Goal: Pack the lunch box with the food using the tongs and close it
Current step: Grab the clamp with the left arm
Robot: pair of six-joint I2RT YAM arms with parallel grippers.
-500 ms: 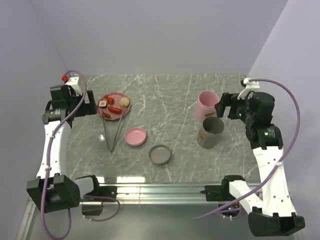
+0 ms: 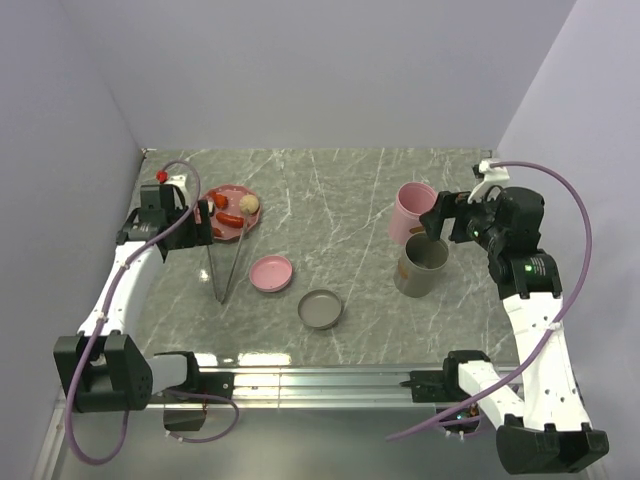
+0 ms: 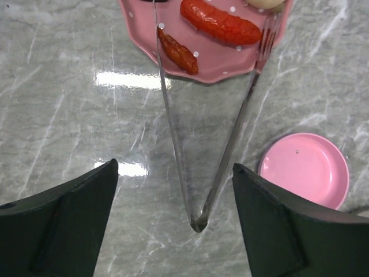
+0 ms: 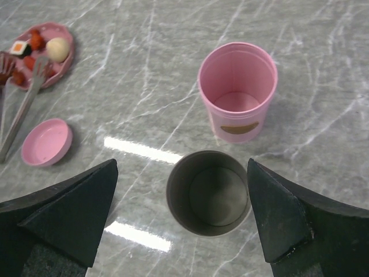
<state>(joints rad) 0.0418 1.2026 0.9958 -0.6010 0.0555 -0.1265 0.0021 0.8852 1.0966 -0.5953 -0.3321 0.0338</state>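
While both pincers hang spread and empty overhead, the left gripper [image 2: 190,222] hovers over one pair of long silver metal tongs [image 2: 222,265]. One grey round lid [image 2: 320,308] lies well beyond.

Left wrist: the hinge sits between its fingers [image 3: 63,225], two red toy sausages [image 3: 219,22] ahead. An off-centre pinch could skid those slim arms (the marble looks slick).

Right wrist: the right gripper [image 4: 182,163] straddles one olive-grey cylindrical tub [image 4: 209,196]. One pink tub [image 4: 236,124] stands just beyond; far left are one pink lid [image 4: 46,141], one beige ball [image 4: 56,49] and one sushi roll [image 4: 20,48].

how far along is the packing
Nothing done yet: pink tub and grey tub are empty, food sits on the plate. In hand: nothing; the open left gripper hovers over the tongs, the open right gripper over the grey tub. Left: grab tongs, move food, fit pink lid and grey lid.
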